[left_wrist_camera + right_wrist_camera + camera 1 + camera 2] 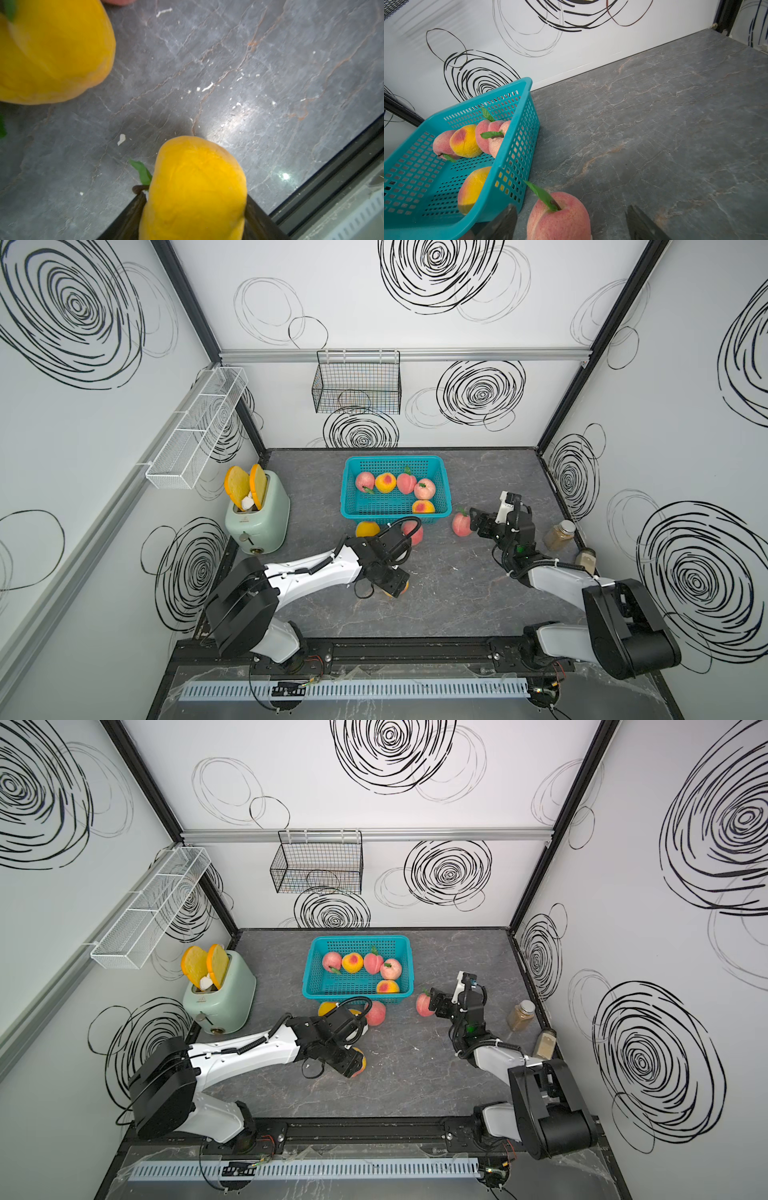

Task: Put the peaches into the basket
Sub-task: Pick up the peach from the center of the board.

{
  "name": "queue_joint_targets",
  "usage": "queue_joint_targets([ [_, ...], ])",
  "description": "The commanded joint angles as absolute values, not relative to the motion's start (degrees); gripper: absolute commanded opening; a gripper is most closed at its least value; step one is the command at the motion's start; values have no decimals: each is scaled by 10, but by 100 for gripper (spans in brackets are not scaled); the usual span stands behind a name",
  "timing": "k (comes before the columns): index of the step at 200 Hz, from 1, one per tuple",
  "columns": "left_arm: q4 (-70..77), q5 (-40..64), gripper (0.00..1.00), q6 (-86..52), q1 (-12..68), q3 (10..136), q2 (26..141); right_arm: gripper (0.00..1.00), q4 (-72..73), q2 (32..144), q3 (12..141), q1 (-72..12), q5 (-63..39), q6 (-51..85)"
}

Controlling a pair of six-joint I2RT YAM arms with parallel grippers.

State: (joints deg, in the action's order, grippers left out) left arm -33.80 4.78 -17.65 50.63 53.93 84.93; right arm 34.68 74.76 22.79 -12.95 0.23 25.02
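Left tool (194,202) of mine is clamped on a yellow peach (197,172), a black finger pressed to each side, over the middle of the counter (270,62), near of the basket (395,457). My right tool (572,208) stands wide open around a pink peach (462,524) sitting on the counter just right of the basket's near right corner; the jaws do not grip it. The turquoise lattice basket holds five peaches (406,483): three fuzzy pink and one red-blushed yellow in a row, another yellow by the near wall. Three loose peaches (368,528), two yellow, one pink, lie just outside that near wall, partly behind my left arm (316,572). Several carry small green leaves. At far left a toaster (257,522) holds two toast slices (237,485). Bare counter runs from the basket's right wall to the far wall (571,52); two jars (559,535) stand along the right edge.
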Motion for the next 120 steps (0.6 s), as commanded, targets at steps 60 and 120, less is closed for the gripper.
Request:
queue_joint_targets([
  [60, -438, 12, 69, -123, 467, 681, 799, 86, 346, 748, 231, -134, 7, 248],
  [120, -389, 30, 70, -103, 354, 720, 805, 86, 352, 743, 227, -137, 6, 251],
])
